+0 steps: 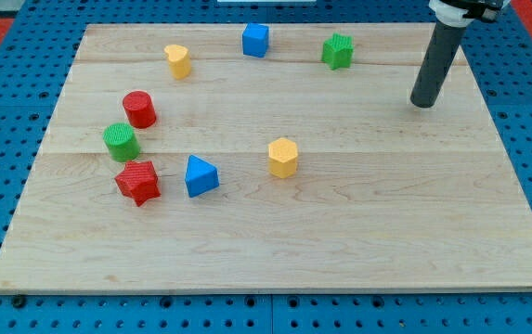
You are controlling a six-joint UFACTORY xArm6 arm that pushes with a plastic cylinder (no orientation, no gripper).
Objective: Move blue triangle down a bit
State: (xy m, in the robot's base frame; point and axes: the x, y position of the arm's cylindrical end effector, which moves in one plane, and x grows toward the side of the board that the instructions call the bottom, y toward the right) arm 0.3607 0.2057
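Blue triangle (pixel 201 175) sits left of the board's middle, just beside the red star (pixel 138 182) and toward the left edge. My tip (pixel 421 104) rests near the top right corner, well apart from it; I have no pincer, only a bare rod. Crossing over, I risk clipping the yellow hexagon (pixel 283 157), or pushing off-centre and spinning the triangle into the star.
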